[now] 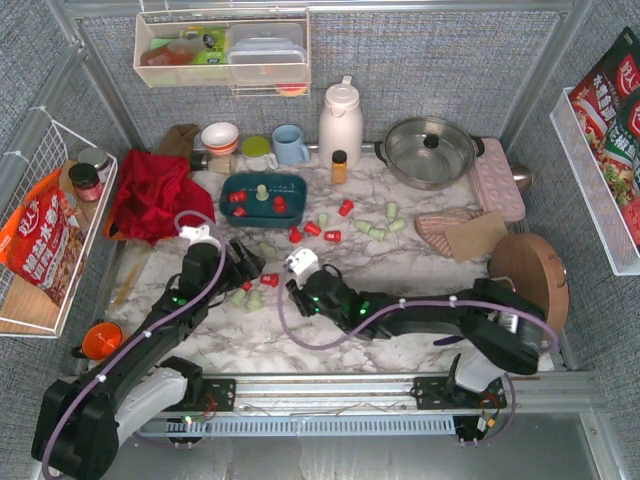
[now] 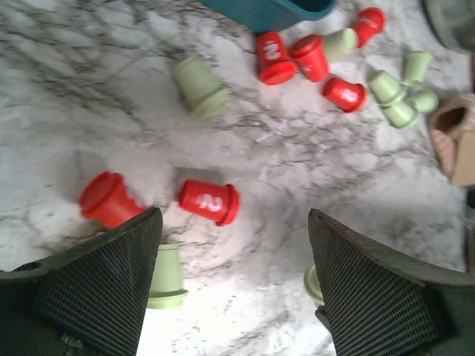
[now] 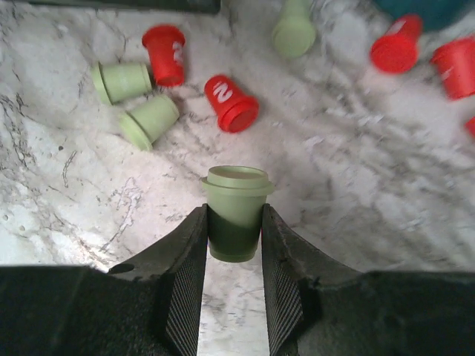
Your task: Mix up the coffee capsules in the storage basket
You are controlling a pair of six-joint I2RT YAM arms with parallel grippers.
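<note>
My left gripper hangs over the marble table, jaws spread wide. A red capsule lies on its side just ahead of them. More red and green capsules lie scattered toward the teal basket.

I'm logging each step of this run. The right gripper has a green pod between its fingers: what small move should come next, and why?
Probably a short move to the left gripper, to hand the pod over. The right gripper has its fingers against both sides of the green pod, which is held clear of the marble table. The teal basket lies farther back, nearer the left gripper.
</note>
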